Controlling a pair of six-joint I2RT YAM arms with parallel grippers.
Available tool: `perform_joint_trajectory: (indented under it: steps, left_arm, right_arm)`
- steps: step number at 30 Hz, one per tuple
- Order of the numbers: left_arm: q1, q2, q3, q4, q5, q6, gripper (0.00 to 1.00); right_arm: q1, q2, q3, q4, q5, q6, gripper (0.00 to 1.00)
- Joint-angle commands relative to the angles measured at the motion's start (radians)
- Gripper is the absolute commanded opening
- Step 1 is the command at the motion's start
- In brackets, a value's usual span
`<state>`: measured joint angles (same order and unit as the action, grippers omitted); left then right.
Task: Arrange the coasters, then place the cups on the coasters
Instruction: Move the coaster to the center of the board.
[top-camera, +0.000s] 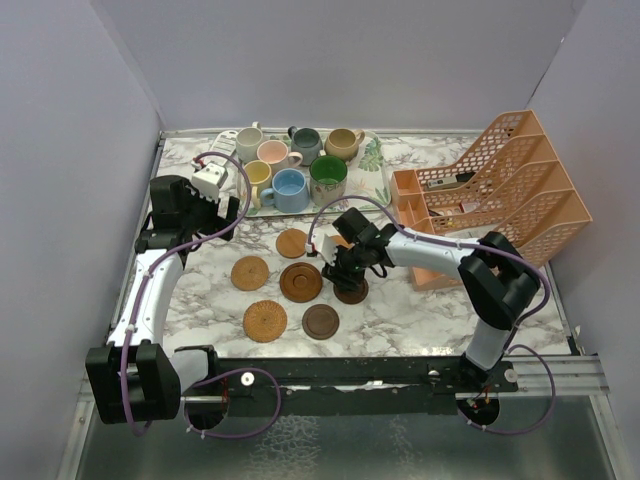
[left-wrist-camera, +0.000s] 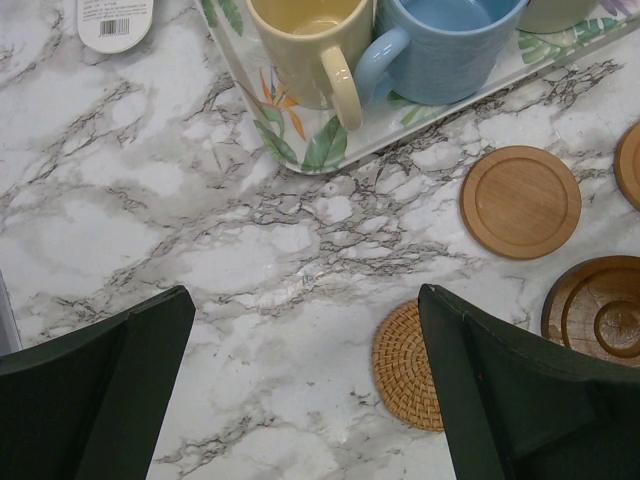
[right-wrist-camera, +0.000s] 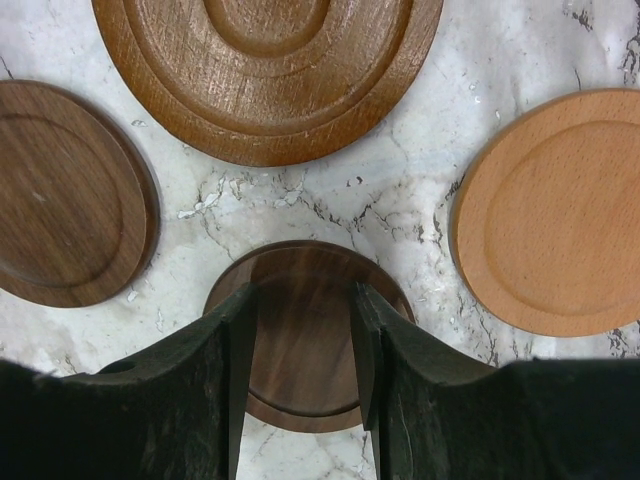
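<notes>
Several round coasters lie on the marble: a light wood one (top-camera: 292, 243), a woven one (top-camera: 265, 320), a grooved brown one (top-camera: 301, 282) and a dark one (top-camera: 321, 321). My right gripper (top-camera: 350, 282) hangs low over another dark brown coaster (right-wrist-camera: 300, 345). Its jaws (right-wrist-camera: 302, 292) are partly open, both fingertips over the disc's top and nothing clamped between them. My left gripper (top-camera: 222, 207) is wide open (left-wrist-camera: 305, 300) over bare marble beside the tray; its right finger hides part of a woven coaster (left-wrist-camera: 405, 365). The cups (top-camera: 290, 190), among them a yellow one (left-wrist-camera: 310, 50) and a blue one (left-wrist-camera: 450, 45), stand on the tray.
The leaf-patterned tray (top-camera: 375, 160) sits at the back centre. An orange mesh file rack (top-camera: 490, 195) fills the back right, close to the right arm's elbow. A white labelled item (left-wrist-camera: 115, 20) lies left of the tray. Grey walls enclose the table on three sides.
</notes>
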<state>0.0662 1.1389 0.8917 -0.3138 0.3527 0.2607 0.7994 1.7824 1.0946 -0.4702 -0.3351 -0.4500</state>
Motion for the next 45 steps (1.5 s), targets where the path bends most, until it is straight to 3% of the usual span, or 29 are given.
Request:
perform_joint_trajectory:
  steps: [1,29,45]
  left_arm:
    - [0.009,-0.025,-0.009,0.025,0.022,0.012,0.99]
    - [0.009,-0.025,-0.013,0.025,0.024,0.012,0.99]
    - [0.009,-0.034,-0.017,0.026,0.028,0.011,0.99]
  right_arm:
    - [0.009,0.052,0.007,-0.003,-0.041,0.001,0.43]
    - [-0.046,-0.067,0.076,0.004,-0.034,-0.016,0.44]
    - [-0.13,0.04,0.17,0.085,0.08,0.081,0.45]
